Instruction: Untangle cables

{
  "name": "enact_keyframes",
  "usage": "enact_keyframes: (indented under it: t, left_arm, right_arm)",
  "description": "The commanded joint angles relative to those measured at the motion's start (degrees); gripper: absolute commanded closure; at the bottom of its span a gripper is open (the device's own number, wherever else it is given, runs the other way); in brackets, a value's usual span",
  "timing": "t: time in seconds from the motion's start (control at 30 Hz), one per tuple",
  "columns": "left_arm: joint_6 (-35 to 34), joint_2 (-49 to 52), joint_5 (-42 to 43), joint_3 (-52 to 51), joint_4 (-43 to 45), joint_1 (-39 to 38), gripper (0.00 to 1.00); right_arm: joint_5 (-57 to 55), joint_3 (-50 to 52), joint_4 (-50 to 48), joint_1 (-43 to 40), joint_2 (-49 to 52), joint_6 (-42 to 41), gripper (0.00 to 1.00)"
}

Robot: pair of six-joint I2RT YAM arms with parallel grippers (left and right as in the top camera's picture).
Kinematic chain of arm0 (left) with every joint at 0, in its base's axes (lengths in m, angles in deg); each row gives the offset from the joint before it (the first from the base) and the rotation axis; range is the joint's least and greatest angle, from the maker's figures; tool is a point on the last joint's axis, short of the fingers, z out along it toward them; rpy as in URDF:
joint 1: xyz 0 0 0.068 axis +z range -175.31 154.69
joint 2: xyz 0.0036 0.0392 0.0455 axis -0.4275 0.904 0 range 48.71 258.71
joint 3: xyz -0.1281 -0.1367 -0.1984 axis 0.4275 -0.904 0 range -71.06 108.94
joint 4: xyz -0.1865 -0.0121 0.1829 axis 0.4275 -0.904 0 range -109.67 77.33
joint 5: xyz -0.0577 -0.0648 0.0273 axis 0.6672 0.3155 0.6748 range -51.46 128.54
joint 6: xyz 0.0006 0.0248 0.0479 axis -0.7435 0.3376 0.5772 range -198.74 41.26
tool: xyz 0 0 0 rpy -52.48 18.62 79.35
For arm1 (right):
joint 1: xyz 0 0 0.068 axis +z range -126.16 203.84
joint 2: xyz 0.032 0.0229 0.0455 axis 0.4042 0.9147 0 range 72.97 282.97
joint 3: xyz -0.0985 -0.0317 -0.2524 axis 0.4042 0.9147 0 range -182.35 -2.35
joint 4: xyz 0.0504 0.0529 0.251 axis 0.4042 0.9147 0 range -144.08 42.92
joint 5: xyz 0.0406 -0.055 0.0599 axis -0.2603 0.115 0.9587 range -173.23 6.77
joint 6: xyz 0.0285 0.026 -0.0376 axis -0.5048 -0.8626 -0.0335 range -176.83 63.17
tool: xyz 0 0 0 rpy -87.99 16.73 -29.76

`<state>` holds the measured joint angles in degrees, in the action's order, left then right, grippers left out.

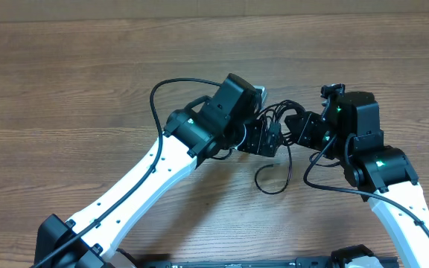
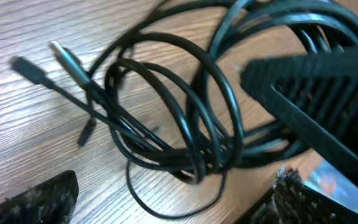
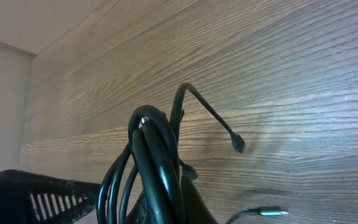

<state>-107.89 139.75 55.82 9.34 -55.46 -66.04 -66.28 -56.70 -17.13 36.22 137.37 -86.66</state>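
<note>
Right pincer (image 1: 298,128) is clamping the cables (image 2: 213,155) — tangle is lying just ahead of left pincer (image 1: 261,138), jaws gaping wide. Plug ends (image 2: 58,50) are dangling above the worktop (image 1: 88,89).

Robotics lab: wood-grain table (image 1: 65,74), two white arms (image 1: 146,173).
</note>
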Motion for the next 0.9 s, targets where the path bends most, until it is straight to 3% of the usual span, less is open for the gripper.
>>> enact_keyframes:
  t: [0.0, 0.2, 0.33, 0.37, 0.6, 0.73, 0.87]
  left_arm:
    - [-4.76, -0.39, -4.02, 1.09, 0.22, -0.22, 0.0]
    - [-5.35, -0.39, -4.15, 1.09, 0.17, -0.22, 0.03]
    - [-5.84, -0.39, -4.15, 1.07, 0.17, -0.24, 0.13]
    - [-5.86, -0.39, -4.17, 1.09, 0.2, -0.24, 0.2]
    - [-6.03, -0.39, -4.15, 1.09, 0.17, -0.24, 0.49]
    - [-6.05, -0.39, -4.15, 1.09, 0.17, -0.24, 0.72]
    - [-6.03, -0.39, -4.13, 1.09, 0.17, -0.24, 0.83]
  right_arm:
    - [2.71, -0.11, -0.52, -0.07, -0.79, -0.11, 0.96]
    - [5.68, -0.11, -0.92, -0.07, -0.79, -0.13, 0.96]
    - [8.76, -0.11, -1.51, -0.07, -0.79, -0.11, 0.96]
    - [10.43, -0.11, -2.25, -0.07, -0.79, -0.13, 0.96]
    - [11.85, -0.11, -3.08, -0.04, -0.81, -0.13, 0.96]
    - [12.76, -0.11, -3.39, -0.04, -0.79, -0.13, 0.96]
    - [13.16, -0.11, -3.76, 0.04, -0.81, -0.13, 0.96]
